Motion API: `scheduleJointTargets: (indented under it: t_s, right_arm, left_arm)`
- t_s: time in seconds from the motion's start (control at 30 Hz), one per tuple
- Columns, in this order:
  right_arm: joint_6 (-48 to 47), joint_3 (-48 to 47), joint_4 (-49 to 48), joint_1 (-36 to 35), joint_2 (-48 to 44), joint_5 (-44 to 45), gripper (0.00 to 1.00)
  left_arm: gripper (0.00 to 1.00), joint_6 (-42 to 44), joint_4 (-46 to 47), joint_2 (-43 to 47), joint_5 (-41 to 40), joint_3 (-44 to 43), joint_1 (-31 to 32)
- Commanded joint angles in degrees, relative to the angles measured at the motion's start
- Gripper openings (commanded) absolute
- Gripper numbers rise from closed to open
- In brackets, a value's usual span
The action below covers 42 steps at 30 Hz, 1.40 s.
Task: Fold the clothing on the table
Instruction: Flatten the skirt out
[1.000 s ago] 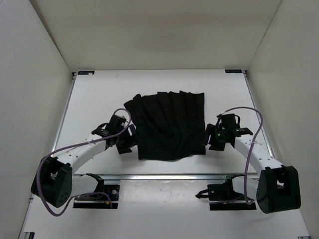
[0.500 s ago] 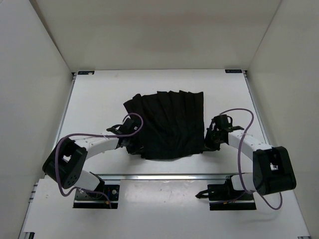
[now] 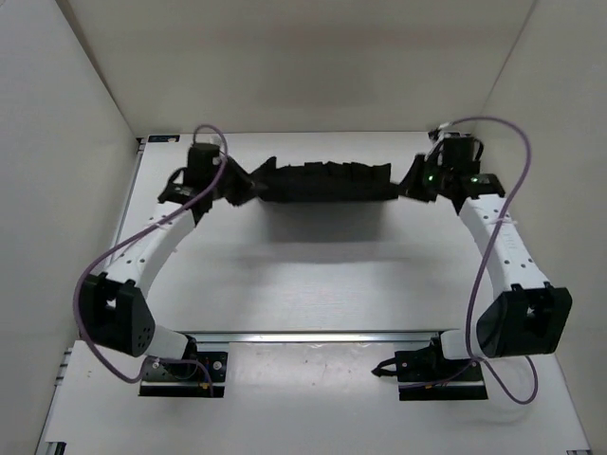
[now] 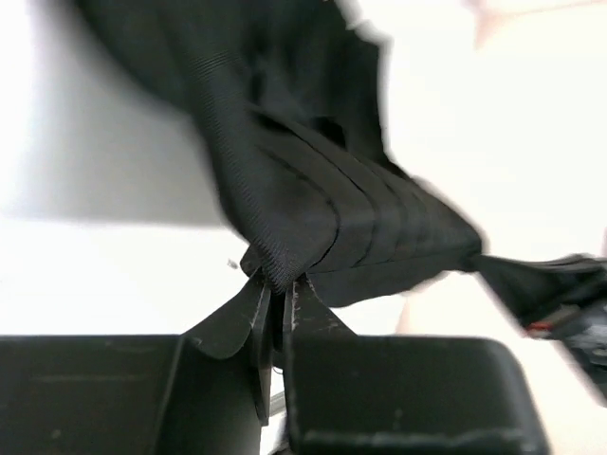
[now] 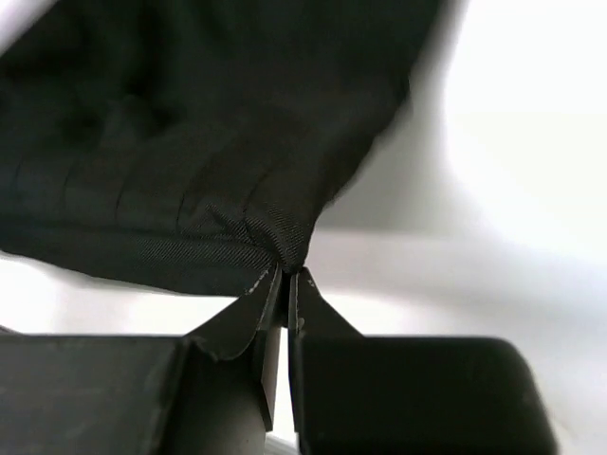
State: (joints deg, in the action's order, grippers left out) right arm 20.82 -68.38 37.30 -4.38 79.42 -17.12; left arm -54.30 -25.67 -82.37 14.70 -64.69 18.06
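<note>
While held, clothing (image 3: 327,180) runs left-right (stretched).

The clothing (image 3: 327,180) is plain black all over with no print. Close up, its cloth shows a fine diagonal weave and faint parallel pleat lines. The table (image 3: 322,275) is white, with a soft grey shadow (image 3: 327,223) beneath the garment, a silver rail (image 3: 313,336) along its near edge and small black corner brackets (image 3: 163,138) at the far corners. The left arm (image 3: 156,242) and right arm (image 3: 503,242) are white along their links and black at the joints and bases, each trailing a purple cable (image 3: 114,265). The left end effector (image 4: 275,313) and right end effector (image 5: 283,303) are matte black, with a few pale flecks at the tips. A small green light (image 3: 428,177) glows on the right wrist. The walls (image 3: 57,142) are off-white.
</note>
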Motion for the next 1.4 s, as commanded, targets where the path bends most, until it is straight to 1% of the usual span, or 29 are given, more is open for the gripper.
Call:
scheduleJointTargets:
  t_s: [0.0,0.1,0.17,0.23,0.3,0.33,0.43,0.53,0.57,0.63,0.7,0.73,0.8,0.83,0.87,0.9,0.93,0.97,1.0,1.03,1.07,1.1,1.13,1.17,1.2,1.23,1.27,1.33,1.37]
  right_arm:
    - [-3.4,-11.0,7.1,2.4,-3.0,-2.6,0.00]
    - [-4.5,-13.2,10.5,2.5,-6.1,-4.1,0.00]
    - [-4.8,-14.4,13.1,-0.1,-9.6,-2.8,0.00]
    - [-4.4,-16.8,14.1,-2.9,-10.9,-1.8,0.00]
    - [-3.8,-19.5,15.0,-4.1,-10.6,-2.4,0.00]
    - [-3.7,-21.2,15.8,-4.3,-9.3,-2.4,0.00]
    - [-3.2,-24.3,14.0,-4.1,-5.7,-3.5,0.00]
    - [-2.6,-27.1,10.4,-4.3,0.8,-6.0,0.00]
    - [-2.4,-28.8,8.9,-4.0,4.9,-6.3,0.00]
    - [-2.4,-34.3,8.4,-3.4,10.6,-7.4,0.00]
    - [-3.2,-47.7,10.6,-4.7,18.1,-7.5,0.00]
    - [-4.0,-52.1,11.0,-5.5,19.6,-5.9,0.01]
    - [-5.3,-65.5,12.0,-7.0,23.2,-3.5,0.00]
    - [-5.3,-67.1,11.6,-7.3,23.2,-4.2,0.00]
    - [-6.0,-67.8,9.7,-6.8,22.7,-5.2,0.00]
    - [-5.4,-65.8,8.0,-6.5,20.9,-5.4,0.00]
    - [-5.7,-63.7,6.8,-6.1,20.1,-6.2,0.00]
    - [-6.2,-58.5,4.1,-6.1,17.7,-6.6,0.00]
    - [-6.6,-53.0,2.0,-5.6,15.6,-6.6,0.00]
    - [-6.5,-49.3,1.1,-5.6,14.4,-7.0,0.00]
    - [-6.7,-42.9,-1.1,-4.9,12.0,-7.0,0.00]
    - [-6.5,-36.0,-3.2,-4.8,9.6,-6.5,0.00]
    - [-6.5,-31.6,-4.1,-4.4,8.3,-7.9,0.00]
    - [-6.2,-24.2,-6.3,-3.7,6.3,-8.1,0.00]
    - [-6.3,-17.7,-7.1,-3.7,5.1,-8.4,0.00]
    - [-6.7,-11.8,-7.7,-3.6,4.4,-9.0,0.00]
    - [-6.4,-8.9,-7.2,-3.4,4.3,-8.5,0.00]
    - [-6.5,0.6,-4.8,-3.3,4.5,-7.6,0.00]
    - [-5.8,2.5,-4.3,-3.1,4.5,-6.4,0.00]
  left_arm:
    - [0.00,-3.6,-0.7,6.1,5.4,-7.6,-4.7]
    - [0.00,-5.9,-0.3,9.9,8.3,-7.4,-6.1]
    - [0.00,-6.7,-0.3,12.8,9.1,-6.8,-6.6]
    - [0.00,-7.9,-0.2,14.3,9.5,-6.9,-5.8]
    - [0.00,-9.1,0.7,15.1,10.2,-7.3,-6.2]
    - [0.00,-9.5,0.6,14.8,11.1,-7.1,-6.5]
    - [0.00,-9.7,1.8,12.5,12.4,-8.3,-7.2]
    - [0.00,-9.0,2.6,6.0,13.2,-12.2,-7.8]
    - [0.00,-8.5,2.6,2.9,13.3,-14.8,-7.5]
    - [0.00,-8.4,3.5,-2.1,14.8,-19.8,-7.9]
    - [0.00,-8.6,6.8,-8.0,16.0,-27.7,-8.7]
    - [0.00,-8.9,7.7,-8.9,17.0,-29.7,-9.2]
    - [0.00,-9.2,9.1,-12.5,18.3,-38.5,-10.2]
    - [0.00,-9.0,10.3,-12.5,19.3,-41.4,-10.8]
    - [0.00,-8.1,11.8,-12.7,19.7,-42.3,-11.3]
    - [0.00,-6.9,13.1,-12.2,19.8,-43.0,-11.7]
    - [0.00,-5.9,13.7,-10.9,20.6,-41.3,-11.6]
    - [0.00,-4.0,14.8,-9.8,20.1,-40.1,-11.7]
    - [0.00,-3.3,16.6,-8.1,20.3,-35.9,-11.3]
    - [0.00,-2.3,17.9,-5.5,20.5,-29.3,-11.3]
    - [0.00,-2.8,20.7,-4.0,20.4,-25.4,-11.8]
    - [0.00,-4.8,24.1,-0.5,20.0,-15.7,-11.8]
    - [0.00,-6.7,27.2,2.3,20.5,-5.6,-12.5]
    - [0.00,-9.7,32.3,3.4,21.9,-0.6,-13.2]
    - [0.00,-11.6,34.4,4.9,21.9,8.3,-13.8]
    - [0.00,-11.7,35.9,5.3,22.6,15.5,-14.3]
    - [0.00,-12.1,36.4,5.5,23.4,21.3,-13.9]
    - [0.00,-9.5,33.6,3.6,23.8,26.8,-13.1]
    - [0.00,-7.2,32.6,3.4,23.5,29.2,-12.2]
